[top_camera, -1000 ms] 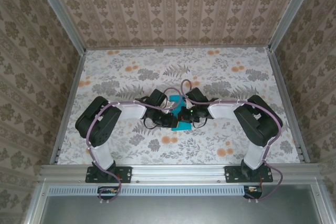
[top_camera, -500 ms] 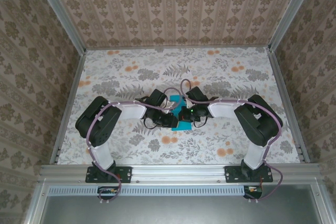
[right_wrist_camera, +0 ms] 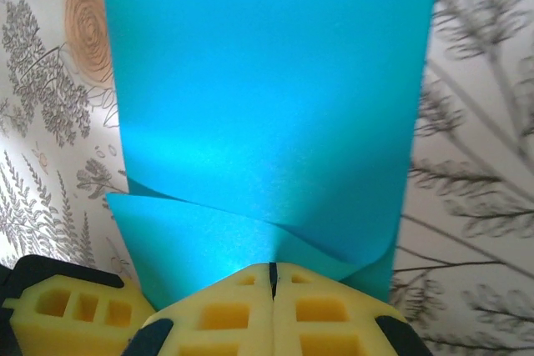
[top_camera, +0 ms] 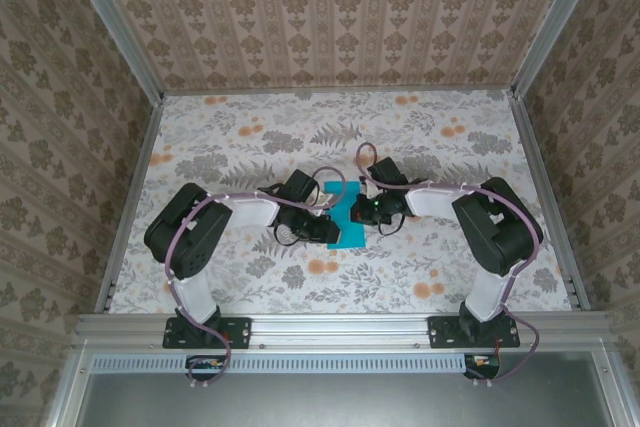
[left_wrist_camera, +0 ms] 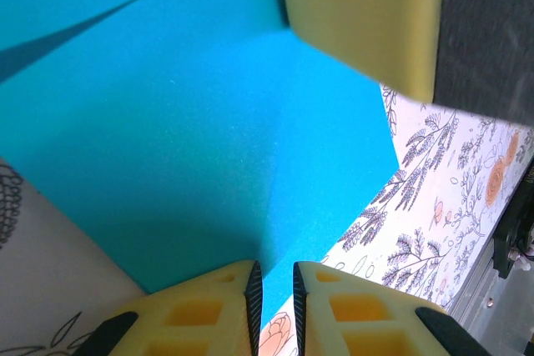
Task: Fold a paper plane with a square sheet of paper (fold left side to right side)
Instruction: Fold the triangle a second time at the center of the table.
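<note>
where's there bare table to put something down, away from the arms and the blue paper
Bare floral table runs along the far wall, and down both sides by the left and right rails. A narrower strip lies near the front rail between the two arm bases. The middle is crowded: the left gripper and right gripper meet over the blue paper.

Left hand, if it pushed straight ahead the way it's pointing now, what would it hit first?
Probably the other arm's yellow foam fingers, just past the thin turquoise-blue paper sheet that the left hand is over; depth is unclear.

Turquoise square sheet of paper (top_camera: 340, 219) mid-table (folded over, upper layer curling), between the arms.
</note>
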